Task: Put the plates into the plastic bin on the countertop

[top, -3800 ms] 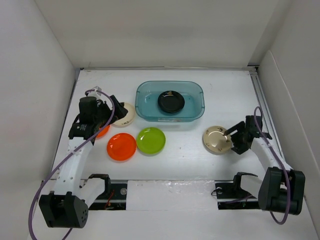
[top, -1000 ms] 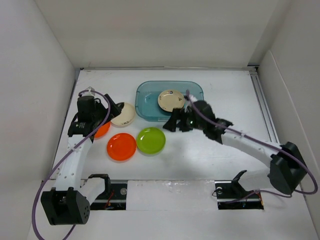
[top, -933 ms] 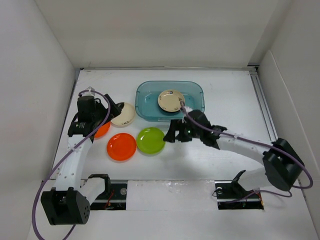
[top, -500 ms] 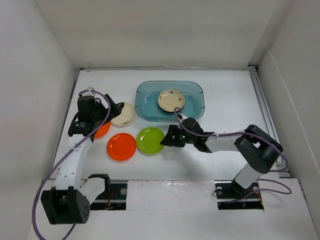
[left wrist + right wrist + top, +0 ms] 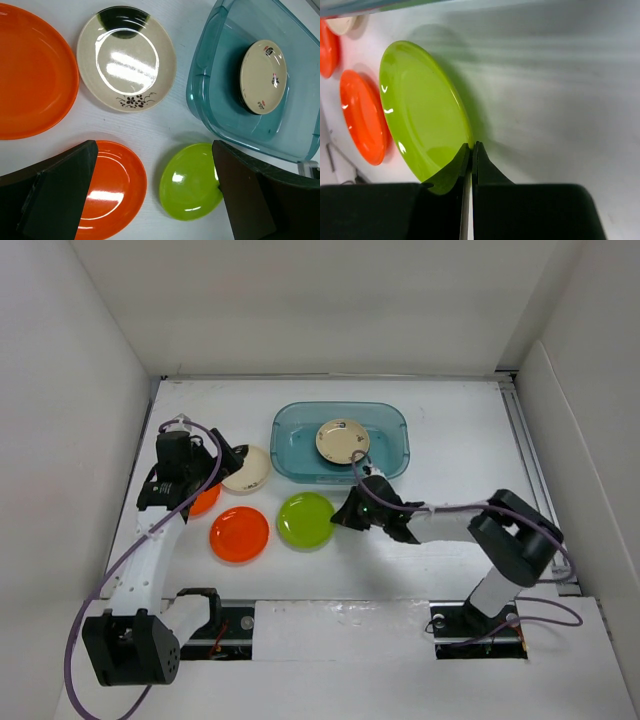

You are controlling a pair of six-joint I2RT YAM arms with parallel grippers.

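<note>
Bright, even overhead light. White countertop near blown out in top view, with faint short shadows by plates. Window-like glare patches on cream plate, orange plate and lime green plate. Right wrist view: broad soft shadow streaks across far surface; right gripper black, underexposed, no detail. Left wrist view sharp; bin rim glints.

The plastic bin is translucent teal-blue. The cream plate has small dark marks. The beige plate has a black patch at its rim and a dark flower drawing. The lime green plate and both orange plates are plain, and the countertop is white
</note>
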